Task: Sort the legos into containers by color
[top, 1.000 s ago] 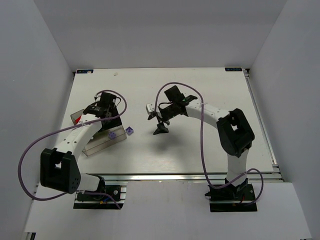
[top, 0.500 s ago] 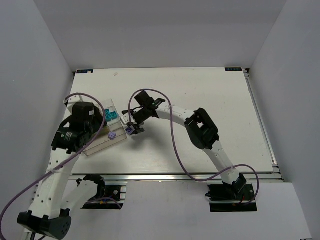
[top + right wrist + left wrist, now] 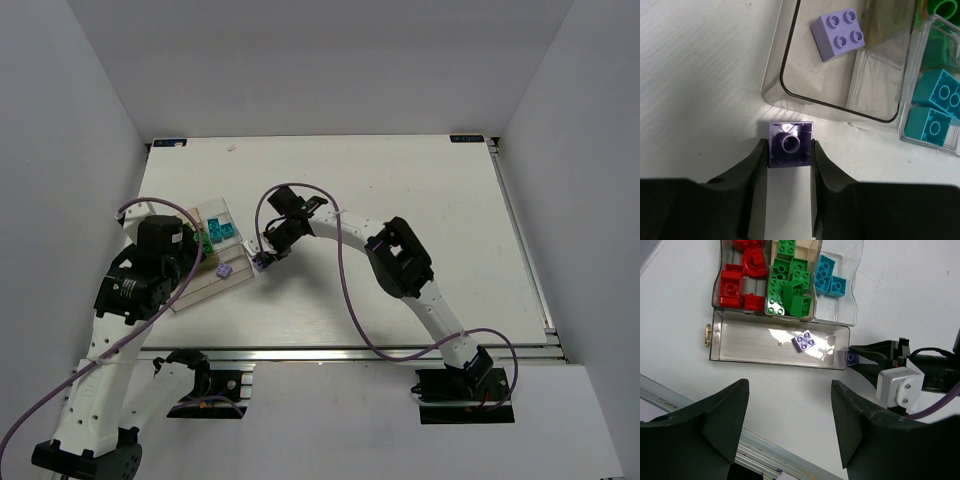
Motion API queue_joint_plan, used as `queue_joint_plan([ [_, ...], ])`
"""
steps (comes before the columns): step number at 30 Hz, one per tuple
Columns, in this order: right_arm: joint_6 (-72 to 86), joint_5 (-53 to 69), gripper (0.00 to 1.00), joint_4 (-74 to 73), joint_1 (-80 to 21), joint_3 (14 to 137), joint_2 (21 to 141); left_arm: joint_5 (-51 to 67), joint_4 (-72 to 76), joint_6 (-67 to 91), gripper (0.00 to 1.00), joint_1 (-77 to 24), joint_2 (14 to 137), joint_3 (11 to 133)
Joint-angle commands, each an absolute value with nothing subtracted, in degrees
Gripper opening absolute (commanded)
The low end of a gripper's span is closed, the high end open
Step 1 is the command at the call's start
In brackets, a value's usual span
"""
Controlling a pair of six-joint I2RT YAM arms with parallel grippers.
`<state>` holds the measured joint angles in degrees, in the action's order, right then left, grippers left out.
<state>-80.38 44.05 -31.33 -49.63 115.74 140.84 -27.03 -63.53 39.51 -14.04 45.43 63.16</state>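
The clear container (image 3: pixel 720 347) holds red legos (image 3: pixel 740 282), green legos (image 3: pixel 792 282) and teal legos (image 3: pixel 830 280) in side-by-side compartments. One light purple brick (image 3: pixel 805 341) lies in its long front compartment. My right gripper (image 3: pixel 789 150) is shut on a second purple brick (image 3: pixel 790 145), turned on its side on the table just outside the container's corner (image 3: pixel 772 92). In the top view that brick (image 3: pixel 262 261) sits right of the container (image 3: pixel 215 275). My left gripper (image 3: pixel 790 385) hangs open and empty, high above the container.
The table's aluminium front rail (image 3: pixel 765 460) runs in front of the container. A gold latch (image 3: pixel 707 335) sits on the container's left end. A small white speck (image 3: pixel 231 148) lies near the table's far edge.
My right gripper moved left to the loose purple brick beside the container and shut on it. My left arm drew back from the container and rose.
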Motion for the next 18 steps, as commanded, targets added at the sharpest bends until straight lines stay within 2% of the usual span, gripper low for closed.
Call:
queue_joint_plan([
  [1, -82.9, 42.5, 0.22, -38.2, -49.5, 116.5, 141.6, -28.1, -63.4, 40.2, 0.76, -13.8, 44.8, 62.8],
  [3, -83.1, 42.5, 0.10, -38.7, -49.4, 114.5, 139.9, -28.1, -63.3, 40.5, 0.76, -13.8, 44.5, 62.7],
  [6, -78.1, 41.1, 0.01, -37.3, -48.7, 110.1, 135.6, -28.4, -63.2, 41.0, 0.76, -13.8, 43.9, 62.4],
  [12, -53.1, 38.7, 0.00, -24.6, -46.8, 102.0, 123.0, -29.4, -63.0, 42.7, 0.76, -13.8, 41.6, 60.8],
  [15, -47.7, 37.7, 0.00, -15.9, -47.6, 96.7, 117.6, -29.7, -62.3, 43.2, 0.76, -13.8, 40.8, 60.4],
  [18, -42.5, 39.9, 0.00, -13.2, -48.6, 98.3, 117.2, -29.8, -61.8, 43.2, 0.76, -14.3, 41.0, 61.1],
])
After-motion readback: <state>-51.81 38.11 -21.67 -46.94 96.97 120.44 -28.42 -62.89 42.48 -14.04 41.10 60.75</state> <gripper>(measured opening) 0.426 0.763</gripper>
